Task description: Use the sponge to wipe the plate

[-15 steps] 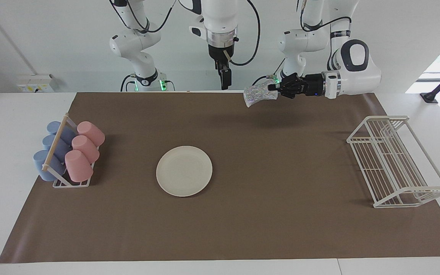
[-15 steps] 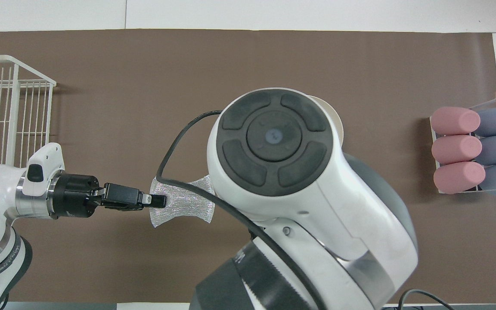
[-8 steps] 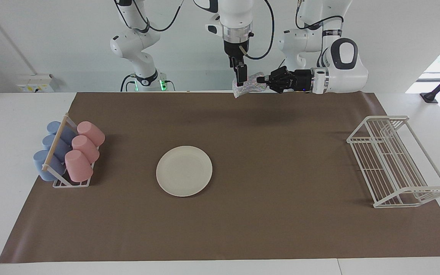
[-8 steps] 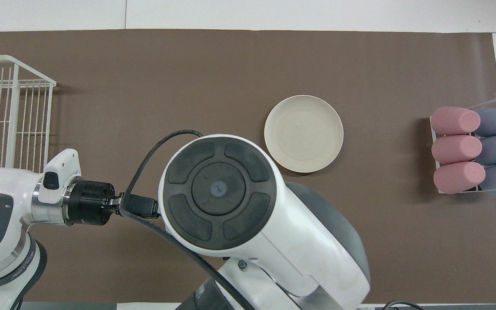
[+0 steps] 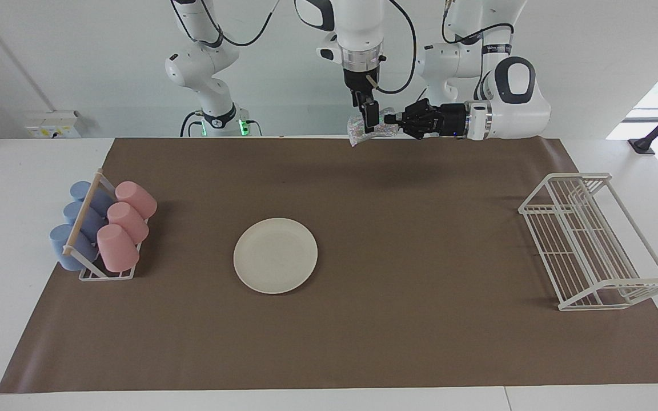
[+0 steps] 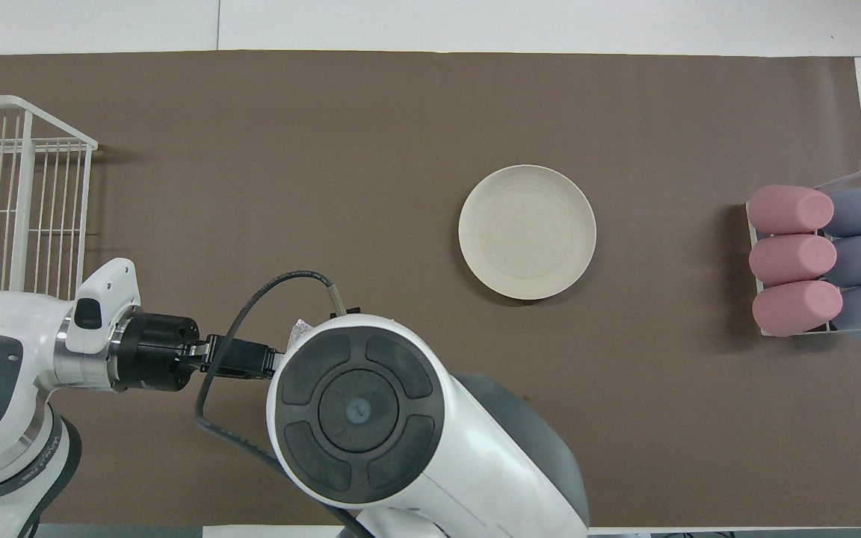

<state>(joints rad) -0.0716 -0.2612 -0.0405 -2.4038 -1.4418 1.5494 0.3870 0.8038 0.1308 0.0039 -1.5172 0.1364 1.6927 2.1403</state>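
Observation:
The cream-white plate (image 5: 275, 255) lies flat on the brown mat, also in the overhead view (image 6: 527, 232), with neither gripper at it. My left gripper (image 5: 390, 119) reaches sideways, high over the mat's edge nearest the robots, shut on the silvery sponge (image 5: 356, 133). My right gripper (image 5: 370, 120) points straight down and its tips are at the sponge's free end. In the overhead view my left gripper (image 6: 270, 362) shows, the right arm's wrist hides the right gripper, and only a sliver of the sponge (image 6: 300, 327) shows.
A rack of pink and blue cups (image 5: 103, 231) stands at the right arm's end of the mat, also in the overhead view (image 6: 819, 261). A white wire dish rack (image 5: 592, 240) stands at the left arm's end, also in the overhead view (image 6: 12, 194).
My right gripper has moved toward the left arm's end and reached the sponge, uncovering the plate in the overhead view. My left gripper has lifted the sponge a little and brought it toward the right gripper.

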